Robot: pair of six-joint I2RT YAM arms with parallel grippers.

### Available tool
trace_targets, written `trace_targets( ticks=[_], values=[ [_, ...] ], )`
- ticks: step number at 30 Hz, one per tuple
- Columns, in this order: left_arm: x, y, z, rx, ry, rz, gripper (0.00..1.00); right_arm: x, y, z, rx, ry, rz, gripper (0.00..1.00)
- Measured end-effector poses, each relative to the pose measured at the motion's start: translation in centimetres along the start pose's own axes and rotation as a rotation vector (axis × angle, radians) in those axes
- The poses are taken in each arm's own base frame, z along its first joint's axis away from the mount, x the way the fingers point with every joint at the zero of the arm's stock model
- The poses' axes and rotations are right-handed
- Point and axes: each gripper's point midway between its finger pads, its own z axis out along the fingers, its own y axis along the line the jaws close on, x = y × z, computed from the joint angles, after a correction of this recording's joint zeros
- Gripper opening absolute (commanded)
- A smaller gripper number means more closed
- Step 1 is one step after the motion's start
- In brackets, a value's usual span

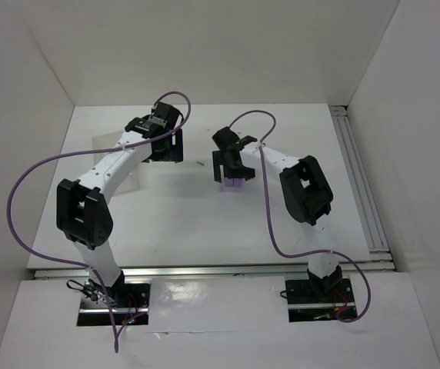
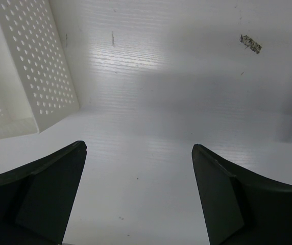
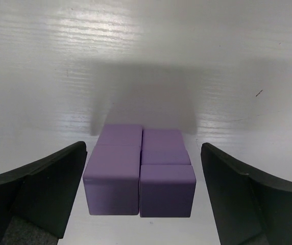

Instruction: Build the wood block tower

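Observation:
A cluster of light-purple blocks [image 3: 141, 173] sits on the white table, stacked two high in two columns side by side, and shows in the top view [image 1: 236, 184]. My right gripper [image 3: 143, 153] is open, with a jaw on each side of the cluster and a gap to both; in the top view it [image 1: 231, 173] hovers right over the blocks. My left gripper [image 2: 138, 148] is open and empty above bare table, left of the cluster [image 1: 166, 146]. The dark blue notched block is out of view.
A white perforated tray [image 2: 39, 66] stands to the left of my left gripper and shows faintly in the top view [image 1: 106, 146]. A small dark scrap [image 2: 250, 43] lies on the table between the grippers. White walls enclose the table.

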Motion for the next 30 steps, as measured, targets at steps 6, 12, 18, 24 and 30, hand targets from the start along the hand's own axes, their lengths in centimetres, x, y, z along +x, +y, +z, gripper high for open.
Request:
trace_targets(
  ticks=[6,12,18,24,30],
  values=[
    [0.0,0.0,0.0,0.000,0.000,0.000,0.97,-1.1,-0.1,-0.6,0.016,-0.027,-0.002,1.00],
    [0.0,0.0,0.0,0.000,0.000,-0.001,0.97,-2.4,-0.2,-1.8,0.024,-0.052,-0.007,1.00],
    [0.5,0.1,0.2,-0.005,0.012,0.004,0.97,-4.4,-0.9,-6.5,-0.004,-0.162,0.013,0.69],
    [0.6,0.1,0.3,-0.006,0.014,0.004,0.97,-3.0,-3.4,-13.2,-0.091,-0.325,0.067,0.05],
    [0.6,0.1,0.3,-0.006,0.014,0.004,0.97,3.2,-3.8,-8.5,-0.106,-0.193,0.085,0.00]
  ],
)
